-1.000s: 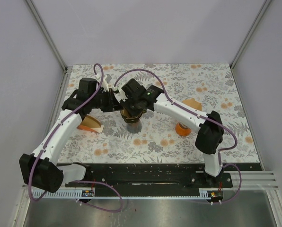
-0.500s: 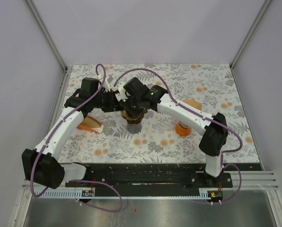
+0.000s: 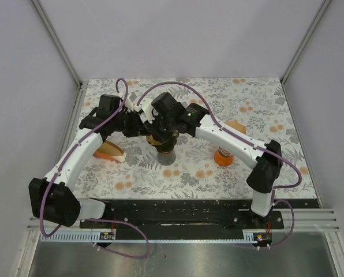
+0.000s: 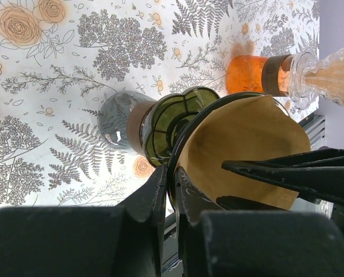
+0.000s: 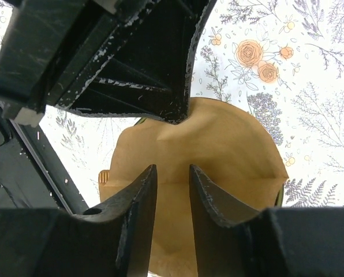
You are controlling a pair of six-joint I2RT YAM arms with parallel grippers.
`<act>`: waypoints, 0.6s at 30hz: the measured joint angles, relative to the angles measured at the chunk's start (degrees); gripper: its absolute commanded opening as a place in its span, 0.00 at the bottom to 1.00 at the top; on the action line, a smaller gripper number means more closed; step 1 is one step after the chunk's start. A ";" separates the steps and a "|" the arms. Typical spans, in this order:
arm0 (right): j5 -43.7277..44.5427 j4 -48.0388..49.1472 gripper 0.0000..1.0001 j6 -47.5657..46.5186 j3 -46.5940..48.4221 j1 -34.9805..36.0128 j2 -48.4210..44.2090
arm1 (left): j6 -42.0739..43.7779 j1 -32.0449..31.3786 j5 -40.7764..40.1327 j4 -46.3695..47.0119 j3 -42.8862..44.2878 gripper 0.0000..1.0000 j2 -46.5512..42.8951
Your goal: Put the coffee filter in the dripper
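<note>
- The tabletop (image 3: 276, 104) has a cloth with grey leaves and orange flowers on it, and plain pale walls (image 3: 189, 34) stand round it.
- Both arms reach in and meet over the middle of the tabletop, a bit to the left.
- A dark green dripper (image 4: 186, 109) sits there on top of a glass jug (image 4: 115, 120).
- The coffee filter (image 4: 247, 144) is a brown paper cone. It is inside the dripper, and its open top shows above the rim.
- The left fingers (image 4: 157, 193) are squeezed tight on the dripper's dark rim, one on each side of it.
- The right fingers (image 5: 138, 196) hang right over the open filter, pointing down into it.
- There is a thin gap between the right fingers, and brown paper shows through the gap. I cannot tell if they touch the paper.
- The two sets of fingers are very close to each other, right at the dripper.
- An orange dripper (image 3: 223, 156) stands off to the right, well apart from the green one.
- In the left wrist view, a clear glass piece (image 4: 325, 69) sits against that orange dripper.
- A brown paper filter stands in the clear piece on top of the orange one.
- One more brown and white paper thing (image 3: 111, 152) lies on the left, under the left arm.
</note>
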 measured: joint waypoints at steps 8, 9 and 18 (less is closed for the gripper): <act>-0.09 -0.28 0.53 -2.78 0.02 0.00 -3.56 | 1.25 -0.39 -0.04 -1.11 1.14 0.00 -0.52; -0.15 -0.31 0.56 -3.21 0.00 0.00 -4.15 | 1.31 -0.46 -0.04 -1.11 1.20 0.00 -0.52; -6.73 1.90 0.77 -12.44 -6.45 1.01 -13.84 | 1.46 -0.81 -0.04 -1.60 1.68 0.00 -0.50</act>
